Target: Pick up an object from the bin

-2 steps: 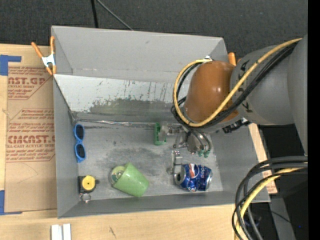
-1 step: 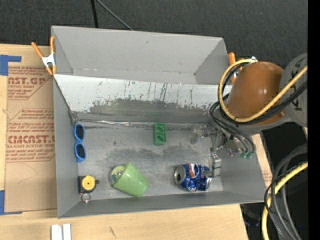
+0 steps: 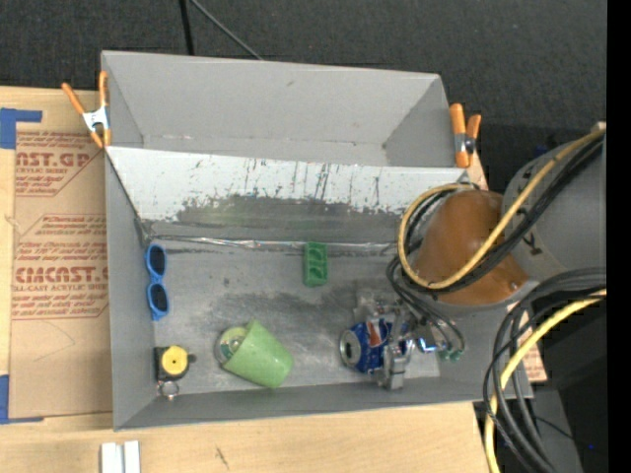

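The claw [image 3: 394,361] is down low in the grey metal bin [image 3: 276,106], close to the bin's lower right corner and just short of its lower edge. The arm's orange cover [image 3: 463,249] and looped black and yellow cables [image 3: 434,264] hang above it against the right wall. The nearest thing to the claw is a blue and silver drink can. It lies on the bin floor directly against the claw's left side, and the two seem to touch. The cables and dark metal parts clutter the claw's tip, so I cannot tell whether the claw is open or closed, or whether it has hold of anything. A light green cup [image 3: 258,355] lies on its side to the left of the blue thing, along the lower edge, with its mouth turned toward the upper left. In the lower left corner sits a small black block with a yellow disc on top [image 3: 173,362]. A pair of blue sunglasses [image 3: 156,282] lies alongside the left wall, above that corner. A small green studded brick [image 3: 315,263] rests near the middle of the floor, close to the foot of the scuffed back wall and well apart from the claw.
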{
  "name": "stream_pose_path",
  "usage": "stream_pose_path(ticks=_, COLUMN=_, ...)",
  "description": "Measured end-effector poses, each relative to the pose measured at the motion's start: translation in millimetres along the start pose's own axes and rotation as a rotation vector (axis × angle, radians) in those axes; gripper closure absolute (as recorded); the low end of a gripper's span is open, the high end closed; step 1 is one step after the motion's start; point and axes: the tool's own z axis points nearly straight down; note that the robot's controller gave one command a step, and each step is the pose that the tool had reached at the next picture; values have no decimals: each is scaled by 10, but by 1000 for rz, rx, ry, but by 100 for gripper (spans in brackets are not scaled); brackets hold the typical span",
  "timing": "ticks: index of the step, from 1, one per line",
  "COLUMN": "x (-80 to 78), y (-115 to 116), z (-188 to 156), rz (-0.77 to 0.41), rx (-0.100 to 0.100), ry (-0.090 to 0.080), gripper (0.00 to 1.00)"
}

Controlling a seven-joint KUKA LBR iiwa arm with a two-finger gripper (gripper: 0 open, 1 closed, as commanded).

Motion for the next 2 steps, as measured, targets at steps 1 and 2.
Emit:
stream_pose_path(ticks=1, x=-328, y=214, z=-226, rz=-463, rx=-1, ry=1, gripper=0)
stream_pose_path(ticks=2, x=-332, y=211, z=-237, rz=-460, rx=-1, ry=0, gripper=100)
